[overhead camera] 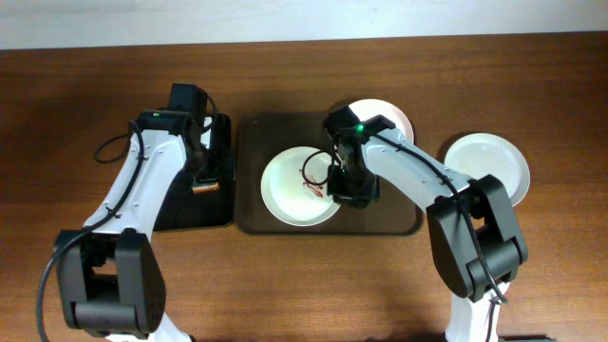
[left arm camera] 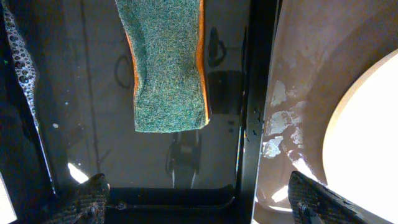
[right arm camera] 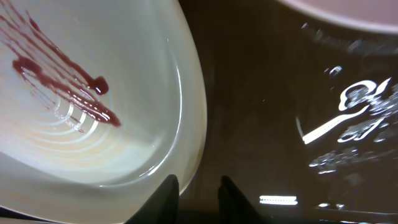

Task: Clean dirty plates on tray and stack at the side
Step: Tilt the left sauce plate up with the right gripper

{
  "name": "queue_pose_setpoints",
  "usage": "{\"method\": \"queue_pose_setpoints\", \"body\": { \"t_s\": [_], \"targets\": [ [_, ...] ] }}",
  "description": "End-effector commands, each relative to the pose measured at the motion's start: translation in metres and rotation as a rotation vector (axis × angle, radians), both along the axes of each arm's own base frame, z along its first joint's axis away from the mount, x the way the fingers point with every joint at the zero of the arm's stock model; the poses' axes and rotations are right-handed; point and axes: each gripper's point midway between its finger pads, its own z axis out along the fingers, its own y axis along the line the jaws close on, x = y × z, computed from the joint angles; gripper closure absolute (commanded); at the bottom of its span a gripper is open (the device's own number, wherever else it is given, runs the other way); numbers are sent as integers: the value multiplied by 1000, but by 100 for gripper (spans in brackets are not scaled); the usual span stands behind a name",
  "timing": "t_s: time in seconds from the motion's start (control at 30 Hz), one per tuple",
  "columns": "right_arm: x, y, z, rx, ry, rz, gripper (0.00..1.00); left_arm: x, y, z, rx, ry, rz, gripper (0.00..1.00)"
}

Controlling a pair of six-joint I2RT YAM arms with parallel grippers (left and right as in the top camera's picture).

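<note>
A dirty white plate [overhead camera: 296, 188] with red streaks lies on the brown tray [overhead camera: 380, 220]; it also shows in the right wrist view [right arm camera: 93, 93]. My right gripper [overhead camera: 350, 186] sits at the plate's right rim. Its fingers [right arm camera: 198, 190] are nearly together, with the rim between them. A second white plate [overhead camera: 389, 114] lies at the tray's far right corner, partly under the right arm. My left gripper [overhead camera: 202, 160] hangs open [left arm camera: 199, 202] over the black tub [overhead camera: 217, 204], above a green and orange sponge [left arm camera: 168, 62].
A clean white plate [overhead camera: 494, 163] sits on the table to the right of the tray. The tub holds wet film and bubbles [left arm camera: 18, 56]. Its right wall [left arm camera: 249, 124] stands against the tray [left arm camera: 292, 81].
</note>
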Motion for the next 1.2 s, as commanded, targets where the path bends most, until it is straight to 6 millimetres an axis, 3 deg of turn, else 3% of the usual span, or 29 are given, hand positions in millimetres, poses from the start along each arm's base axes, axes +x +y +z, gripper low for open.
{"method": "queue_pose_setpoints", "body": {
  "t_s": [0.0, 0.1, 0.33, 0.57, 0.8, 0.83, 0.9, 0.93, 0.97, 1.17],
  "targets": [
    [-9, 2, 2, 19, 23, -47, 78, 0, 1, 5, -3, -13, 10, 10],
    [-10, 2, -5, 25, 20, -46, 78, 0, 1, 5, -3, -13, 10, 10],
    [5, 9, -6, 58, -45, -27, 89, 0, 1, 5, -3, -13, 10, 10],
    [41, 18, -3, 90, -218, 66, 96, -1, 1, 5, -3, -12, 10, 10],
    [80, 18, 9, 75, -380, 71, 95, -1, 1, 5, -3, -12, 10, 10],
    [83, 19, 14, 84, -385, 67, 90, -1, 1, 5, -3, -12, 10, 10],
    [85, 20, 24, 111, -367, 59, 52, -1, 1, 5, -3, -11, 10, 10],
    [84, 20, 28, 129, -348, 57, 38, -1, 1, 5, -3, -11, 10, 10],
    [80, 22, 34, 154, -317, 56, 31, -1, 1, 5, -3, -12, 10, 10],
    [29, 43, 45, 306, -78, 60, 28, 0, 1, 5, -3, -13, 10, 10]
  ]
}}
